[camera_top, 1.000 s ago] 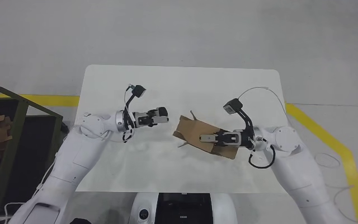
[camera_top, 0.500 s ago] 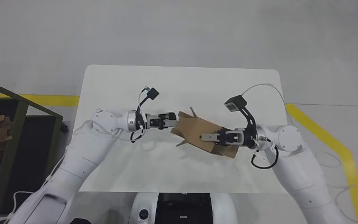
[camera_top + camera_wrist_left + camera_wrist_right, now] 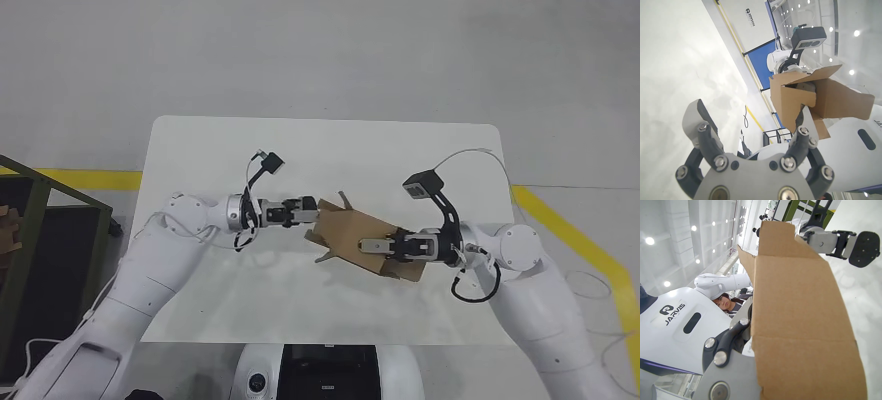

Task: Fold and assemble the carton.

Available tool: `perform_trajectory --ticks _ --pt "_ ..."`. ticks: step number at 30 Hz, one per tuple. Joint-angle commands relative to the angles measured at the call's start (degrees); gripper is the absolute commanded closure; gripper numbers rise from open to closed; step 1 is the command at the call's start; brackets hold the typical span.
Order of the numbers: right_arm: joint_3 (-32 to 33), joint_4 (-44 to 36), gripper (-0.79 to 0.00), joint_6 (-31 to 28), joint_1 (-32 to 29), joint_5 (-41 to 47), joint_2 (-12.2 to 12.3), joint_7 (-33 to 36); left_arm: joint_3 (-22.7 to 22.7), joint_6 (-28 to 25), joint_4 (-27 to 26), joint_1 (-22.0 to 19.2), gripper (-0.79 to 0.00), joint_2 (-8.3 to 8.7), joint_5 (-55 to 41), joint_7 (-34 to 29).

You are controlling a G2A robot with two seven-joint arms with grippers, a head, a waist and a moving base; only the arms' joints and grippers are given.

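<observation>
A brown carton, partly folded with loose flaps, is held tilted above the middle of the white table. My right gripper is shut on one of its side panels; in the right wrist view the carton hides one finger of that gripper. My left gripper stands open at the carton's left end. In the left wrist view, one finger of the left gripper lies against a flap of the carton, and nothing is between the fingers. The left gripper also shows in the right wrist view, beyond the carton's far corner.
The white table has bare room on its far side and left half. A dark green rack stands off the table's left edge. A yellow line runs on the floor.
My left gripper has moved right, from open table space up to the carton's left end. The right gripper has kept its hold, and the carton has barely shifted.
</observation>
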Motion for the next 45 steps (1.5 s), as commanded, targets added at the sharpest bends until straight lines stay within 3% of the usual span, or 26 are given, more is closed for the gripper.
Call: perform_trajectory --ticks 1,20,45 --pt "0.02 -0.02 0.000 -0.22 -0.04 0.23 0.03 0.06 -0.20 -0.02 0.31 0.18 -0.785 0.02 -0.71 -0.03" --pt "-2.81 0.39 0.000 -0.08 1.64 0.41 -0.26 -0.33 4.65 2.30 1.38 -3.21 -0.785 -1.49 -1.76 -2.90" --pt "-4.48 2.77 0.000 -0.96 3.18 1.34 -0.54 -0.81 4.25 2.22 1.64 -3.84 -0.785 -1.72 -1.53 -3.17"
